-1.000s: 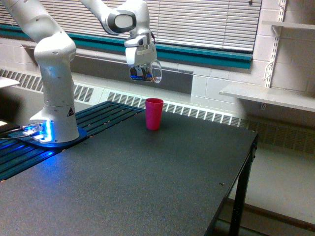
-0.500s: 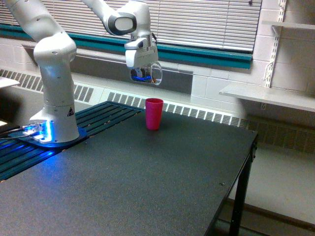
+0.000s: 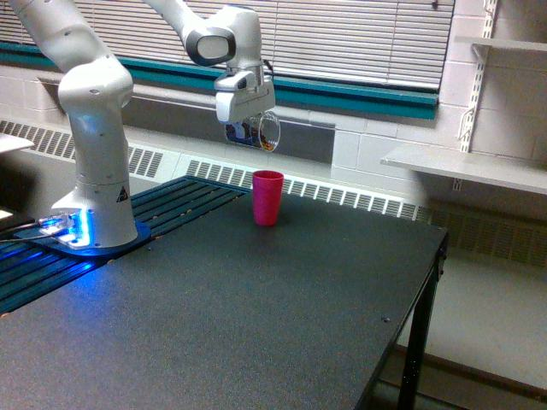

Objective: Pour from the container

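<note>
End effector: the end effector (image 3: pixel 248 128) hangs from the white arm (image 3: pixel 94 111), high above the back of the desk (image 3: pixel 256 316); its fingers are closed on the clear container and hold it clear of every surface.
Container: the container (image 3: pixel 263 131) is held at the end effector's tip, tipped well over so its long axis lies close to level and its round mouth faces the exterior view's right; a few brown bits show near the lower lip.
Pink cup: the pink cup (image 3: pixel 267 197) stands upright on the desk, below the end effector and a little toward the exterior view's right, with open air between it and the container.
Key relation: the container's lowered lip seems to sit almost over the cup's open top, so anything spilling out should fall toward it; depth cannot be checked from this single view.
Step, as I judge it: the pour looks under way or about to start.
Next move calls for: more tilt about a level axis across the container, holding the lip above the cup.
Risk: bits could miss the rim and scatter on the desk.
</note>
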Robot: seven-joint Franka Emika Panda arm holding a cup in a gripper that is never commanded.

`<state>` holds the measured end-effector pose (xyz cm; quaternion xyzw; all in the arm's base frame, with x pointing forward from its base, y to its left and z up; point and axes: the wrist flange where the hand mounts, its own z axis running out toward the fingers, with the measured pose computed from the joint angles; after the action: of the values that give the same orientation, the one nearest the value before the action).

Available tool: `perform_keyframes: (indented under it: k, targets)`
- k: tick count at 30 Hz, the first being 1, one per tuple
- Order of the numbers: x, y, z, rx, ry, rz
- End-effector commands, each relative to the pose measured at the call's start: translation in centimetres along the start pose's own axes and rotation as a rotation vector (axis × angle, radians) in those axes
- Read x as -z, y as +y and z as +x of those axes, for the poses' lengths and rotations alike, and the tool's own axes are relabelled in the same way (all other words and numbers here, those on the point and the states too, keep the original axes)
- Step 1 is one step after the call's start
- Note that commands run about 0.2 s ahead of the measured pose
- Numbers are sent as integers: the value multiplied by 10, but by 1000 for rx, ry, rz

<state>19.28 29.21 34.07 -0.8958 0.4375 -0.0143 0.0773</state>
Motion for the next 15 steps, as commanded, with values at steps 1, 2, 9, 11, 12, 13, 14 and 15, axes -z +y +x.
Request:
perform_keyframes:
  k: [1,2,9,11,12,13,14,15]
  targets:
    - [1,-2,-8,28,-30,12]
    - [1,-2,-10,31,-38,14]
    - [0,-4,-20,36,-82,19]
    - [-1,-4,-23,35,-92,19]
    - [-2,-4,-24,36,-95,17]
    - [-2,-4,-24,35,-97,16]
    - [-3,-4,-24,32,-98,14]
    - [-4,-4,-24,29,-99,13]
